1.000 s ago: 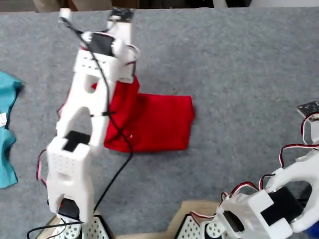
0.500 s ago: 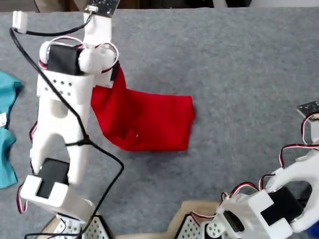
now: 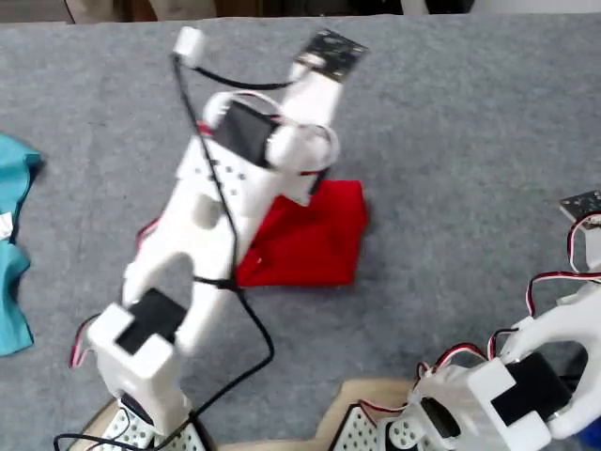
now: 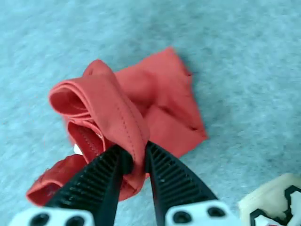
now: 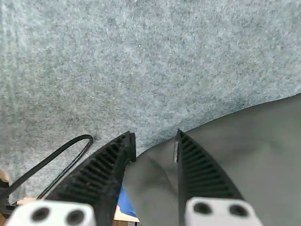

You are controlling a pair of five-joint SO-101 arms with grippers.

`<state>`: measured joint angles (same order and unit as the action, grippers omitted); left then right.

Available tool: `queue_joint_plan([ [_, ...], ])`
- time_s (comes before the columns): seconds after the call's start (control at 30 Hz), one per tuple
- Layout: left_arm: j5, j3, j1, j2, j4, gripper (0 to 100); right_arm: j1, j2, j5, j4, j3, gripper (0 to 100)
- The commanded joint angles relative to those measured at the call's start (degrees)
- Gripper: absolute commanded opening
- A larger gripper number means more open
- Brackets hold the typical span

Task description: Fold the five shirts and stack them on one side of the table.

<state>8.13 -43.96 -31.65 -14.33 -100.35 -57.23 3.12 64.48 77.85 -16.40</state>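
A red shirt (image 3: 315,240) lies mid-table on the grey felt, partly under my left arm (image 3: 216,197). In the left wrist view my left gripper (image 4: 135,157) is shut on a rolled fold of the red shirt (image 4: 155,101), lifting that fold above the rest of the cloth. A teal shirt (image 3: 13,244) lies at the table's left edge. My right arm (image 3: 507,385) rests at the near right corner. Its gripper (image 5: 154,140) is open with nothing between the fingers, hanging low over the felt and a smooth dark grey surface (image 5: 244,160).
The grey felt table (image 3: 470,122) has free room across its right half and along the back. Both arm bases sit on a tan board (image 3: 338,413) at the front edge. A black cable (image 5: 51,162) loops beside my right gripper.
My left arm swung a little to the right, carrying the gripped fold of the red shirt across the rest of the shirt. The right arm stayed still.
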Motion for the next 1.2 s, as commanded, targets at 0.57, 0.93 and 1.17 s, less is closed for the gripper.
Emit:
queue_joint_plan([
  [0.57, -6.6, -13.1, -1.0, -16.9, -0.4, 25, -1.1, 3.3, 0.5, -0.3, -0.1, 14.4],
  [0.93, -6.2, -17.5, 12.5, -23.6, -0.4, 19, 5.0, 6.7, 0.2, 4.6, -0.2, 0.9],
  [1.17, -6.1, -18.3, 14.2, -34.2, -0.4, 17, 10.9, 11.3, -4.3, 5.5, -0.3, 1.6],
])
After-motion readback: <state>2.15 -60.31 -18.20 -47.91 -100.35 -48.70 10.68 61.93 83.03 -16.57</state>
